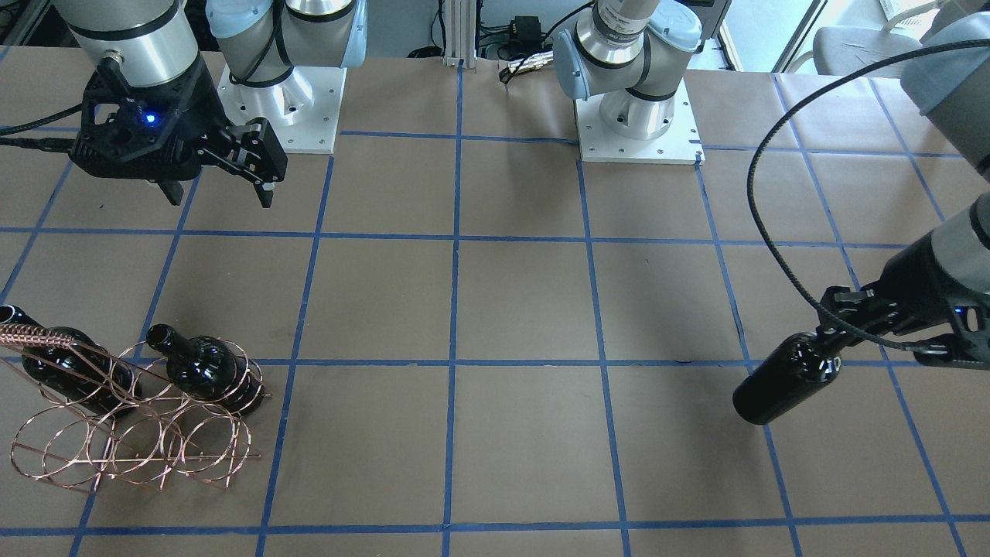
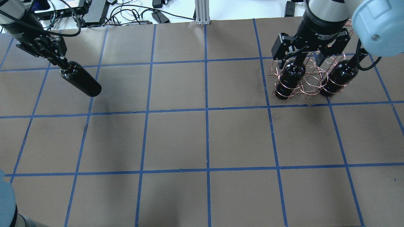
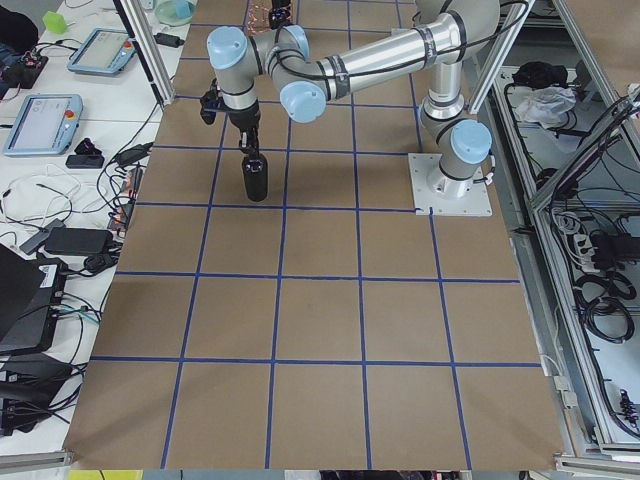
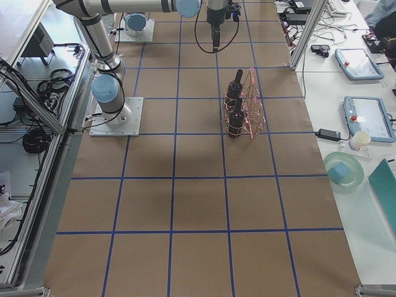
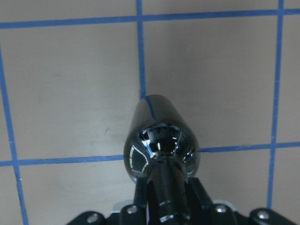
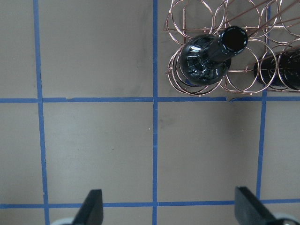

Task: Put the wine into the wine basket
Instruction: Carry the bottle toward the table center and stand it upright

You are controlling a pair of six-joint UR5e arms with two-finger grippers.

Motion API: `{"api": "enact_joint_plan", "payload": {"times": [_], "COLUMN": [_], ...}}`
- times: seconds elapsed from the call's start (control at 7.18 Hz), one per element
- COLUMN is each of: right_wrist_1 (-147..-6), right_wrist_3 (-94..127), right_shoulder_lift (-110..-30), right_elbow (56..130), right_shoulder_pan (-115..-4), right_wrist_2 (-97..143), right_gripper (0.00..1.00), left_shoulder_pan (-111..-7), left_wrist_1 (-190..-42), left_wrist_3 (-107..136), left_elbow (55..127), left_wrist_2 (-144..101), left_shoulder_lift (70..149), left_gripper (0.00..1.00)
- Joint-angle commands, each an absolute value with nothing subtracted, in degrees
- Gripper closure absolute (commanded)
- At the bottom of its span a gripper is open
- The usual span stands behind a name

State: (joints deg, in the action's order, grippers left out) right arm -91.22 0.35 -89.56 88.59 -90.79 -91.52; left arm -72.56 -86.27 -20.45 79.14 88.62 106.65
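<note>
My left gripper [image 2: 61, 61] is shut on the neck of a glossy black wine bottle [image 2: 80, 78] at the far left of the table. The bottle hangs neck up with its base toward the table, as the left wrist view [image 5: 161, 140] and the front view [image 1: 785, 379] show. The copper wire wine basket [image 2: 307, 85] stands at the far right and holds two more bottles [image 2: 292, 75] [image 2: 339, 77], necks up. My right gripper [image 2: 311, 58] is open and empty above the basket; its fingers [image 6: 93, 208] frame the bare table beside it.
The table is brown paper with a blue tape grid [image 2: 206, 108]. The two arm bases [image 1: 638, 116] stand at the robot's edge. Cables and power supplies [image 2: 94, 12] lie beyond the far edge.
</note>
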Motion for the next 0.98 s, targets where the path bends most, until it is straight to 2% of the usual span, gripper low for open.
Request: {"api": "enact_joint_plan", "payload": {"times": [0.0,0.56,0.84], "right_wrist_1": [-91.23,-91.23,-91.23], "right_wrist_3": [0.35,0.26,0.26], "right_shoulder_lift": [-89.56,-89.56,-89.56], "right_elbow": [88.59,88.59,88.59], "right_shoulder_pan": [-90.79,-90.79,-90.79], "right_wrist_2": [-91.50,-91.49,-91.49], "right_gripper": [0.01,0.01,0.01], "left_shoulder_pan": [-80.73,-97.35,-100.97], "left_wrist_1": [-87.01,-86.31,-86.40], "left_wrist_3": [-13.23,0.75,1.14], "left_elbow": [81.63,90.59,94.11], "left_wrist_2": [86.59,86.66,85.70], "left_shoulder_lift": [104.25,99.07,96.52], "left_gripper": [1.00,1.00,1.00]}}
